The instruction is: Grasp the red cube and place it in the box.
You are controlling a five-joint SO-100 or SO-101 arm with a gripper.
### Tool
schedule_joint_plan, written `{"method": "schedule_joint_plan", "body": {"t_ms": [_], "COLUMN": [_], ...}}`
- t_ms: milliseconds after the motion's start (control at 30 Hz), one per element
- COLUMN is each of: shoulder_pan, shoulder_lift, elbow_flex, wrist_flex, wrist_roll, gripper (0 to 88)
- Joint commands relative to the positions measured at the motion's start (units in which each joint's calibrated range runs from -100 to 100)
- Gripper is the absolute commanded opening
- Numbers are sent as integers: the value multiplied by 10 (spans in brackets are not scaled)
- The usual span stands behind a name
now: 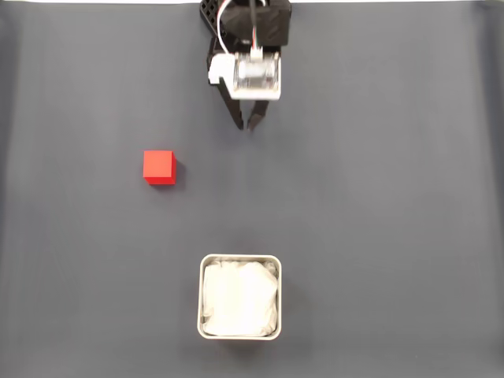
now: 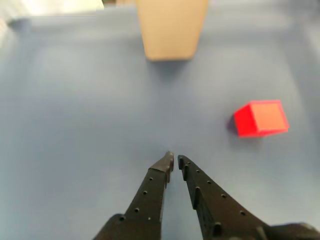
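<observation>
One red cube [image 1: 159, 167] lies well apart from pincer [image 1: 246, 125].

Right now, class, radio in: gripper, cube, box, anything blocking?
Gripper shut, empty, above the cloth. Red cube loose, left of it in the fixed view. Box holds crumpled white material. Nothing between them.

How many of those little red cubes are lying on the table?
1. The red cube sits on the dark cloth, left of the gripper in the fixed view and apart from the box. Nothing seems hidden.
</observation>
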Motion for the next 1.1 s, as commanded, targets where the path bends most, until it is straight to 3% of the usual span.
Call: {"method": "schedule_joint_plan", "body": {"t_ms": [0,400,633,1067], "shoulder_pan": [-11,-6,48,192], "shoulder_lift": [110,335,392,446], "elbow_flex": [-204,-614,-679,-694], "wrist_flex": [-24,84,157,182], "wrist_roll": [-11,4,19,38], "gripper": [0,0,0,0]}}
